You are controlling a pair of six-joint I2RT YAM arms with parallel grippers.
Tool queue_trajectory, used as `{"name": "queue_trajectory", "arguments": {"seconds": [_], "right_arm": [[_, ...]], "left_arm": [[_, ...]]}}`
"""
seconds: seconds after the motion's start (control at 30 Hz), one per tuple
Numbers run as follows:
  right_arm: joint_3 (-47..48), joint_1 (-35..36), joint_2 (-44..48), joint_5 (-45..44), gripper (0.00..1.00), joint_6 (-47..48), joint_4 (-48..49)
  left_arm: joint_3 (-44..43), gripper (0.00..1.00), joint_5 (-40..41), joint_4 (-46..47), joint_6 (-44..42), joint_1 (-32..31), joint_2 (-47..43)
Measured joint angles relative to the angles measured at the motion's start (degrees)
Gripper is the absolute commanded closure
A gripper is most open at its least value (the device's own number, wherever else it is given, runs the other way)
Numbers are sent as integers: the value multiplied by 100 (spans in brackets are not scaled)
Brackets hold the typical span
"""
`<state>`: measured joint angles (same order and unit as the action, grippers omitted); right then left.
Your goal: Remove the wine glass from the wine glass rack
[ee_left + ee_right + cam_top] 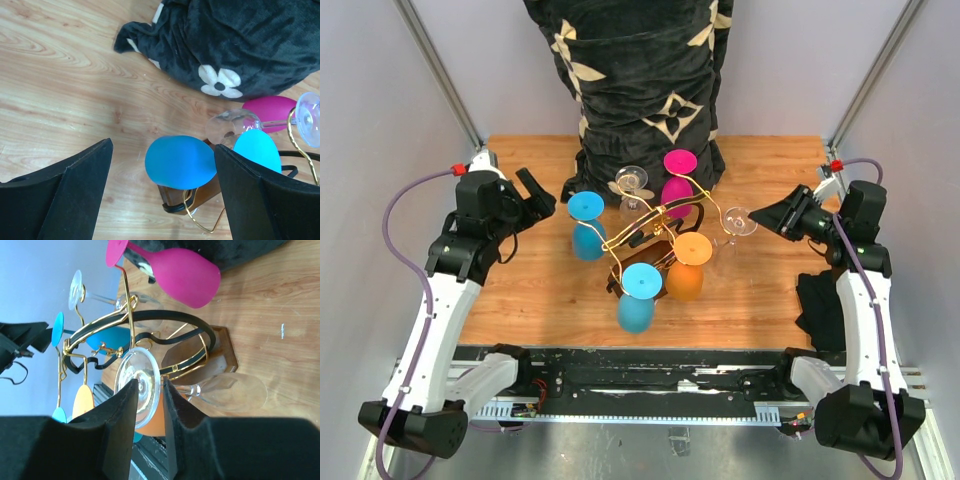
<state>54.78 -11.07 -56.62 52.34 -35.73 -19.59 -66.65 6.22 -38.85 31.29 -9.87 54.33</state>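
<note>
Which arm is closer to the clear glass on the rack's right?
Right. The right end effector straddles the clear glass; the left end effector faces a blue glass across the rack.

A: Rack?
B: Wine glass rack (640, 229), gold curly wire with scrolled arms on a dark brown glossy base. Upright, mid-table.
A: Glasses?
B: Six on its arms, all hanging bowl-down, feet on top. Pink glass (678, 180) at the back, left blue glass (587, 225), front blue glass (638, 298), orange glass (688, 268), rear clear glass (632, 183).
A: The sixth?
B: Clear wine glass (738, 222), on the rightmost arm, transparent, round foot up top.
</note>
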Motion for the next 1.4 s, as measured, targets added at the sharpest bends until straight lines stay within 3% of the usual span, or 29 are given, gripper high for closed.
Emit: {"name": "queue_trajectory", "arguments": {"seconds": [0.07,0.27,0.8,1.13,1.4], "right_arm": [[0,0,-7,103,75,48,-55],[0,4,-188,385,99,214,-179],[323,0,-269,581,99,184,-146],[400,9,-55,664,99,426,-903],[376,557,-22,645,99,256,-669]], "left_arm": [[0,12,13,-9,0,0,66],[0,12,13,0,7,0,107],[2,12,17,11,4,0,107],[94,12,63,15,2,0,81],[94,11,63,17,2,0,81]]}}
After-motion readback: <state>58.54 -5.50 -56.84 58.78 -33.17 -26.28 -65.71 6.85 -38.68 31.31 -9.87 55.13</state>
